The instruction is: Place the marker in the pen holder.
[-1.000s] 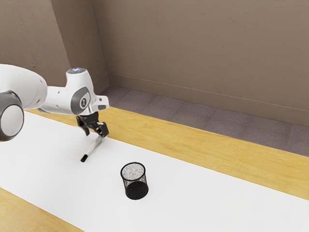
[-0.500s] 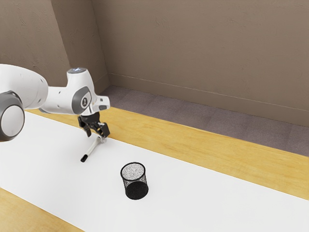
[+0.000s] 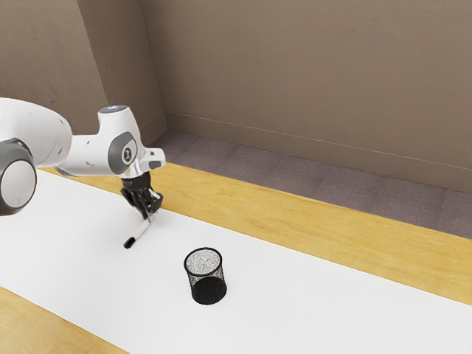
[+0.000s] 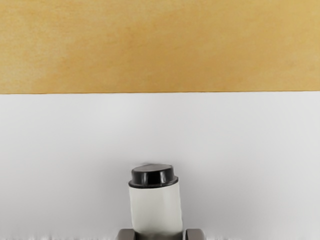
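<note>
Evidently the gripper (image 3: pixel 150 214) is closed on the marker (image 3: pixel 141 228), with a finger against either side of the barrel, close to one end. From that grip the long axis slants toward the exterior view's left and its near side, ending in a dark tip (image 3: pixel 130 242) close to the white mat (image 3: pixel 295 299); the other end, with its black plug (image 4: pixel 153 177), faces the wood (image 3: pixel 332 232). Whether the low tip touches the mat, I cannot tell. The pen holder (image 3: pixel 207 285) stands upright, nearer the camera and toward the exterior view's right. The next move likely calls for lifting, carrying that way and turning the axis steeper, so the tip clears the rim.
</note>
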### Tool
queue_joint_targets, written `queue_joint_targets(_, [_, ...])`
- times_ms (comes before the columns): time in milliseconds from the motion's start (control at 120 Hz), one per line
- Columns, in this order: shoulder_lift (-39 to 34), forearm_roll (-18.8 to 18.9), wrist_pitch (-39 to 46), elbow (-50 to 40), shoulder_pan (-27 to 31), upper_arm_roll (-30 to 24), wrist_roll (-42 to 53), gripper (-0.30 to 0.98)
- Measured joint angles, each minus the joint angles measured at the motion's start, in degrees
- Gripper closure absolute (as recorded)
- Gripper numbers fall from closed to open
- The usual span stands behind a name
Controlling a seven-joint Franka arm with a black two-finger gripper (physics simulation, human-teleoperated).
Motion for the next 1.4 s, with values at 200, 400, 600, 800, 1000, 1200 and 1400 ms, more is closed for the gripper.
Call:
queue_joint_targets(200, [0.1,-1.6,-0.6,-0.2,0.0,0.0,-0.7,0.75])
queue_joint_targets(400, [0.1,-2.7,-1.3,-0.3,0.0,0.1,-1.6,0.77])
queue_joint_targets(600, [-7.9,-1.2,-2.3,-0.2,-3.8,0.1,-2.4,0.79])
queue_joint_targets(800, [-20.0,3.3,-2.4,-1.9,-17.9,-0.9,-5.5,0.79])
queue_joint_targets(1000, [-21.4,5.6,6.5,-10.6,-21.5,-2.2,-9.3,0.78])
queue_joint_targets(1200, [-21.5,5.6,11.6,-14.9,-22.6,-2.6,-12.9,0.77])
queue_joint_targets(1400, [-22.1,4.3,15.4,-18.0,-22.7,-2.6,-15.4,0.76])
